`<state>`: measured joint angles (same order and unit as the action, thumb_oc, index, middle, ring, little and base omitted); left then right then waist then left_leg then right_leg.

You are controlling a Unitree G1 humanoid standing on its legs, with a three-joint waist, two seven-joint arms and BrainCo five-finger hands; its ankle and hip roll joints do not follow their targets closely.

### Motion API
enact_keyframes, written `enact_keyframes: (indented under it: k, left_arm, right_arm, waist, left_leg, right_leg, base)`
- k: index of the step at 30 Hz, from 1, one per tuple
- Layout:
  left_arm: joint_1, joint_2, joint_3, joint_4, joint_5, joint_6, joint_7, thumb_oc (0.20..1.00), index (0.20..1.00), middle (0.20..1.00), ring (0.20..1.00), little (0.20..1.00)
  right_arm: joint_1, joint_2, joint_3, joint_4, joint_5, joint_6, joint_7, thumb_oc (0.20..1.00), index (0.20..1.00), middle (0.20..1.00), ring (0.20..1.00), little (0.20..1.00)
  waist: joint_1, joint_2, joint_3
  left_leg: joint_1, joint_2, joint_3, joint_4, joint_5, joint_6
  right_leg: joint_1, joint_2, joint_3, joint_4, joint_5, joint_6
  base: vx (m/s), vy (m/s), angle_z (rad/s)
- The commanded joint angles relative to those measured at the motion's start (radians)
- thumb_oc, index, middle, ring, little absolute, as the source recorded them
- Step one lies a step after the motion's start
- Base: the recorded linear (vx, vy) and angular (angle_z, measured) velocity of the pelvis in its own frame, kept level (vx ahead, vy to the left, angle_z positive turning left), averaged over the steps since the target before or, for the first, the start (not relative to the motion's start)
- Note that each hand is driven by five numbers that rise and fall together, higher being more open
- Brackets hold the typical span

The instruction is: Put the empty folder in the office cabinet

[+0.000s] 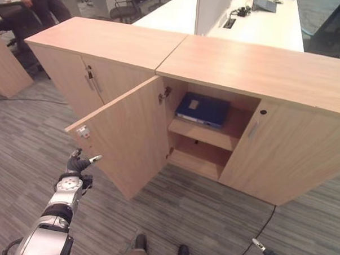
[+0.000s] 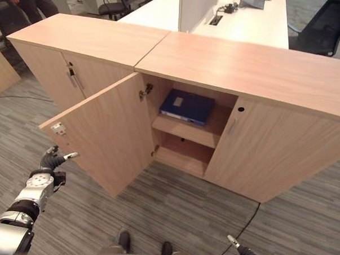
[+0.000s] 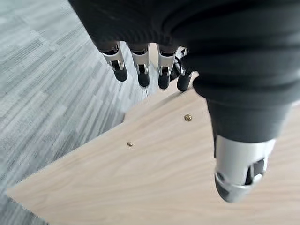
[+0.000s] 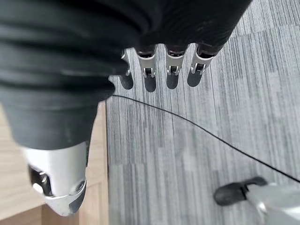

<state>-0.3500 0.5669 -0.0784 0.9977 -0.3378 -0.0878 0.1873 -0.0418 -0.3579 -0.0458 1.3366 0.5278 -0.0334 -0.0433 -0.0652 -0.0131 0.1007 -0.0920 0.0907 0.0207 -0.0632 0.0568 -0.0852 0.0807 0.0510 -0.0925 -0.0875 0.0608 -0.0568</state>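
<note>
- The dark blue flat folder [image 1: 202, 110] lies on the upper shelf [image 1: 203, 133] of the light wooden office cabinet [image 1: 257, 69], flat on its side, tucked toward the back. So the task's thing looks already stowed.
- The lower shelf [image 1: 194, 162] beneath it looks bare; nothing else shares the open compartment with the folder.
- The cabinet's left wooden door [image 1: 127, 137] swings wide out toward the robot, its small latch plate [image 1: 83, 131] on the near edge, which keeps the opening clear for reaching in.
- The left hand [image 1: 77, 164] hovers low, just beside that door's outer corner, fingers [image 3: 140, 70] relaxed and straight, holding nothing. In its wrist view the door's pale panel sits right under the thumb [image 3: 239, 168], two small screws showing. My read: it is placed there to catch the door's edge and push it closed.
- The right hand [image 4: 61, 173] hangs down at the near right, over the grey striped carpet [image 1: 22, 155], fingers [image 4: 171, 70] loose and empty, idle, next to the cabinet's closed right door [image 1: 281, 155].
- A second matching cabinet [image 1: 100, 45] stands to the left, its doors closed.
- Far behind, a white bench [image 1: 259, 24] carries office gear, a black chair [image 2: 324, 30] stands at the far right, and a person in dark clothes [image 1: 45, 3] stands at far left, well apart from the work.
- Judging by this, only shutting the door remains.
</note>
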Motion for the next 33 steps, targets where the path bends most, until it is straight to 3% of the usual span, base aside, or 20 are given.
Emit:
enact_keyframes:
  k: [1,5,16,26,33]
  left_arm:
    - [-0.045,0.052,0.025,-0.014,-0.006,-0.051,0.007,1.0,1.0,1.0,1.0,1.0]
    - [0.003,0.054,0.057,-0.015,-0.003,-0.051,0.001,1.0,1.0,1.0,1.0,1.0]
    - [0.029,0.042,0.069,-0.026,-0.001,-0.049,-0.006,1.0,1.0,1.0,1.0,1.0]
    - [-0.096,-0.048,-0.059,-0.036,-0.023,-0.056,-0.019,1.0,1.0,1.0,1.0,1.0]
    - [-0.221,-0.128,-0.202,-0.071,-0.001,-0.058,-0.05,1.0,1.0,1.0,1.0,1.0]
  right_arm:
    - [0.047,-0.009,-0.016,0.009,-0.014,-0.013,0.001,1.0,1.0,1.0,1.0,1.0]
    - [0.07,0.006,-0.017,0.023,-0.029,-0.001,0.015,1.0,1.0,1.0,1.0,1.0]
    - [0.07,0.036,0.003,0.008,-0.036,0.0,0.026,1.0,1.0,1.0,1.0,1.0]
    - [0.055,0.043,0.03,0.005,-0.039,-0.001,0.014,1.0,1.0,1.0,1.0,1.0]
    - [0.052,0.043,0.033,0.033,-0.039,0.009,0.006,1.0,1.0,1.0,1.0,1.0]
  waist:
    - [-0.002,0.022,-0.035]
    - [0.001,0.037,-0.058]
    - [0.011,0.023,-0.065]
    - [-0.014,0.01,-0.072]
    - [-0.043,0.007,-0.075]
  left_leg:
    - [0.075,-0.031,0.012,0.019,-0.005,0.032]
    - [0.136,-0.046,0.021,-0.024,-0.022,0.04]
    - [0.159,-0.069,0.024,-0.024,-0.06,0.058]
    - [0.172,-0.071,0.035,-0.024,-0.076,0.063]
    - [0.188,-0.069,0.057,-0.024,-0.089,0.065]
  right_leg:
    - [-0.002,-0.085,0.003,0.05,-0.108,0.128]
    - [0.022,-0.104,0.004,0.037,-0.112,0.14]
    - [0.04,-0.125,0.006,0.009,-0.096,0.165]
    - [0.04,-0.13,0.016,0.002,-0.086,0.175]
    - [0.039,-0.132,0.028,0.0,-0.08,0.183]
  base:
    - [0.17,0.16,-0.11]
    - [0.13,0.124,0.06]
    - [0.04,0.049,0.0]
    - [0.0,0.001,-0.02]
    - [0.01,0.001,-0.05]
